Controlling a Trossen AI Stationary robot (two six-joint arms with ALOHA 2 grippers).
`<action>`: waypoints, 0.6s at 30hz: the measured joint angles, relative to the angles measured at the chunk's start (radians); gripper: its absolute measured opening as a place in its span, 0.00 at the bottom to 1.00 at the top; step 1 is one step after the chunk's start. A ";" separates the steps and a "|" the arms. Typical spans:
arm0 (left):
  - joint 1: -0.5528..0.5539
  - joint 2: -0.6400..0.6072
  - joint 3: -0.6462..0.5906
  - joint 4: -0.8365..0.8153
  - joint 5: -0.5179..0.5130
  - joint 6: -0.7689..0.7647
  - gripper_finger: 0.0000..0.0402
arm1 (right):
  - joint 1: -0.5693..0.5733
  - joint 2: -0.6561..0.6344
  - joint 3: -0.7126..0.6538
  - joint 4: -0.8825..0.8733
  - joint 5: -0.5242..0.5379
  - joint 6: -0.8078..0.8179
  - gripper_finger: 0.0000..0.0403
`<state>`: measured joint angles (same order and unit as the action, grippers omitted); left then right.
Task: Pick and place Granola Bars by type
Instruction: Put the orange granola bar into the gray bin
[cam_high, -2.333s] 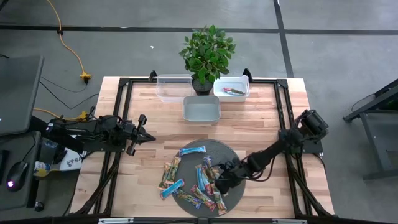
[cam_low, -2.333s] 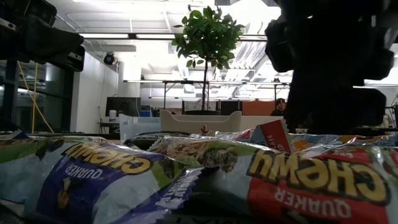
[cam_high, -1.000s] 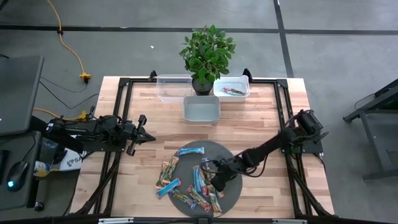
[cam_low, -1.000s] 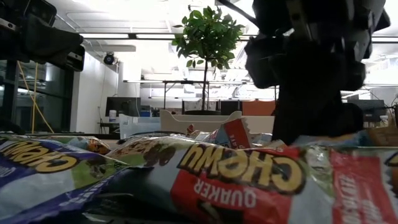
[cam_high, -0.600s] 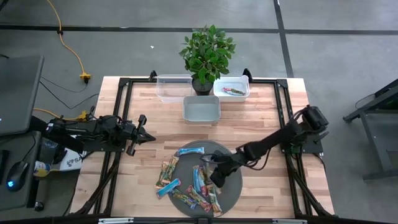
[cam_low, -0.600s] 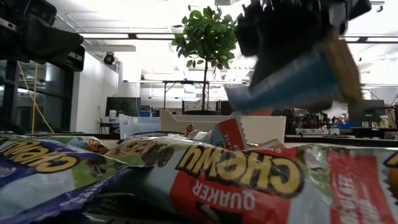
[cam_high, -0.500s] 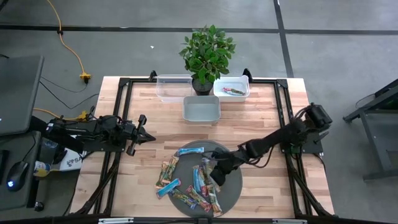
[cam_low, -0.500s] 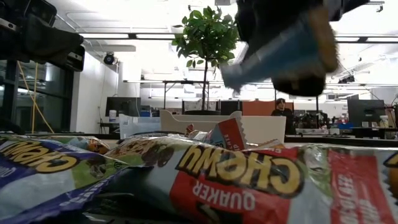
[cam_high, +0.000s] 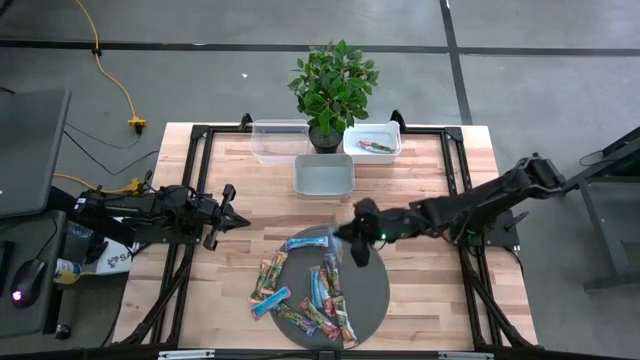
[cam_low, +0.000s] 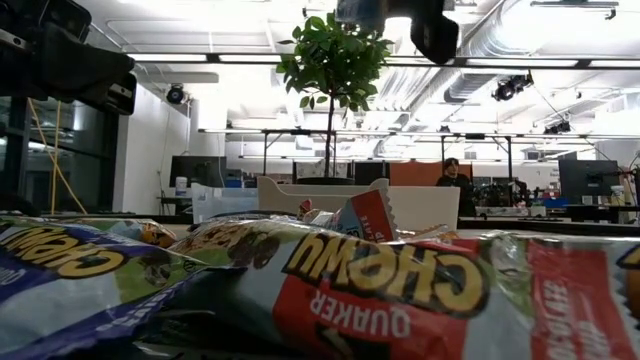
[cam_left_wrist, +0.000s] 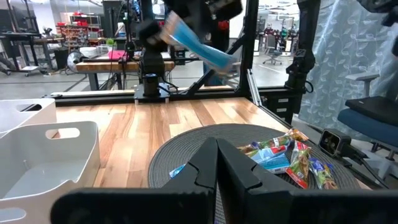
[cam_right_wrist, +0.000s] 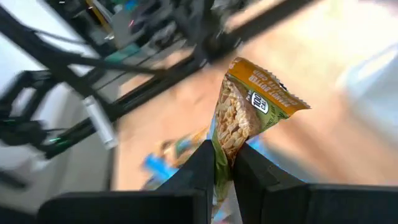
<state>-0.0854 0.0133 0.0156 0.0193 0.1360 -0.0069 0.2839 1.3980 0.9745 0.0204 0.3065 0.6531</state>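
Several granola bars (cam_high: 315, 290) lie in a loose heap on a round dark mat (cam_high: 372, 292), and they fill the low view's foreground (cam_low: 380, 280). My right gripper (cam_high: 358, 246) hangs above the mat's far edge, shut on one bar (cam_right_wrist: 245, 112). That bar's wrapper shows orange and green with a granola picture in the right wrist view, and blue in the left wrist view (cam_left_wrist: 199, 46). My left gripper (cam_high: 240, 217) waits shut over the table's left part, pointing toward the mat. My right gripper pinches one end of the bar (cam_right_wrist: 225, 142) between its two fingers (cam_right_wrist: 202, 174). The rest of the bar sticks out past the fingertips to its crimped free end (cam_right_wrist: 267, 93). The bar is lifted clear of the mat and hangs tilted in the left wrist view.
At the far edge stand a clear bin (cam_high: 279, 140), a white bin (cam_high: 323, 176) and another white bin (cam_high: 372, 142) with a red bar in it. A potted plant (cam_high: 333, 85) stands between them. Bare wood lies between the mat and the bins.
My right gripper has risen from the heap on the mat with the bar pinched in it and has gone toward the table's far edge. The bar is lifted clear and has left the top of the low view. Some of the other bars have shifted a little.
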 joint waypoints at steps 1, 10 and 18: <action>0.000 0.000 0.000 0.000 0.000 0.000 0.00 | -0.012 -0.009 0.000 0.000 0.019 -0.049 0.08; 0.000 0.000 0.000 0.000 0.000 0.000 0.00 | -0.156 0.007 0.000 -0.002 0.060 -0.505 0.08; 0.000 0.000 0.000 0.000 0.001 0.000 0.00 | -0.319 0.064 0.000 0.000 -0.011 -0.753 0.08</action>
<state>-0.0855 0.0134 0.0156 0.0193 0.1368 -0.0067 -0.0354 1.4619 0.9749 0.0200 0.2952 -0.1002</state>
